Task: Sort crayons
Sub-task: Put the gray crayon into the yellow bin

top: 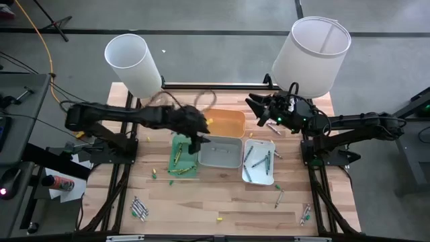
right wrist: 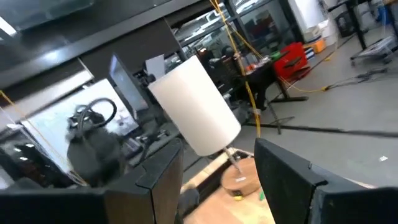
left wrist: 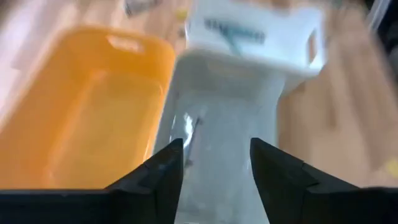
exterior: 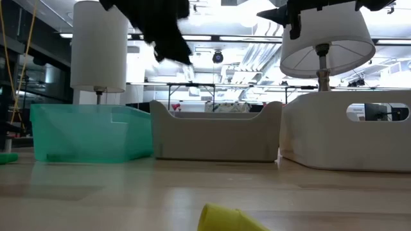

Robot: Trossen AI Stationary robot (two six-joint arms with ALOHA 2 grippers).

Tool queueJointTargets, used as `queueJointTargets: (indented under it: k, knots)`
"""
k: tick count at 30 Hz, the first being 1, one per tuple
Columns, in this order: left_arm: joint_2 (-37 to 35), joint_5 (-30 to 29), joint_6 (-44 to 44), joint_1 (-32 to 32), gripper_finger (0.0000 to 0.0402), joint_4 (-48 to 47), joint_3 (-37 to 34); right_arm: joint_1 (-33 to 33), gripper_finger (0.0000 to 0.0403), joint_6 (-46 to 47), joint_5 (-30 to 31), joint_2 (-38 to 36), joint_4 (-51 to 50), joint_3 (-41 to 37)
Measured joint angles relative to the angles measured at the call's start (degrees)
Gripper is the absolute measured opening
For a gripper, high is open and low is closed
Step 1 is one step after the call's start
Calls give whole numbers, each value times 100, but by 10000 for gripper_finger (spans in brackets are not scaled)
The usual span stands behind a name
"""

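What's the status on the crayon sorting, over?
Left end effector open, empty, over grey tray. Right end effector open, raised at table's far side. Crayons in white and green trays, more loose on table. Nothing obstructing.

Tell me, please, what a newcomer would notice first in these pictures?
Probably the four trays at the table's middle: orange, green, grey and white. The left pincer hangs open over the grey one, while crayons lie scattered on the wood nearer the front edge.

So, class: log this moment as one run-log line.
left gripper: open, empty, above grey tray | right gripper: open, raised, waiting | crayons: scattered
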Motion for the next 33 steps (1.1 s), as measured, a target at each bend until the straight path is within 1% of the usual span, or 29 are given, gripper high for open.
queueJointTargets:
  k: [3, 5, 9, 11, 12, 15, 19, 21, 23, 25, 27, 29, 33]
  knots:
    - [-566, -150, -229, 27, 175, -15, -50, 0, 193, 5, -4, -4, -20, 0]
    - [-938, -358, -188, 34, 172, 429, -202, -11, 193, -17, 24, -4, -113, 0]
    - [-1585, -800, 210, 248, 164, 1431, -669, -134, 193, -378, 452, -2, -287, -2]
    - [-1815, -930, 206, 400, 162, 1547, -857, -233, 193, -434, 605, -1, -217, -2]
    - [-1896, -990, 51, 457, 161, 1509, -899, -280, 193, -231, 609, 1, -130, -2]
    - [-2111, -994, -442, 609, 162, 976, -929, -386, 193, 345, 591, -49, 238, -2]
    - [-2239, -1015, -774, 702, 163, -82, -929, -454, 193, 577, 407, -88, 509, 0]
    - [-2241, -1119, -1036, 736, 163, -688, -929, -453, 193, 548, 400, -93, 496, 0]
    - [-2116, -1330, -1200, 779, 164, -1260, -929, -470, 193, 302, 475, -82, 409, 0]
    - [-1911, -1656, -1468, 840, 164, -1756, -929, -519, 193, -41, 691, -48, 298, 0]
    - [-1655, -1776, -1936, 964, 164, -2069, -929, -562, 193, -93, 931, -17, 120, 0]
    - [-1368, -1624, -2251, 1120, 164, -2265, -929, -596, 193, 150, 1055, 1, -77, 0]
    - [-789, -1040, -2314, 1383, 163, -2421, -929, -678, 193, 916, 1008, 1, -751, 0]
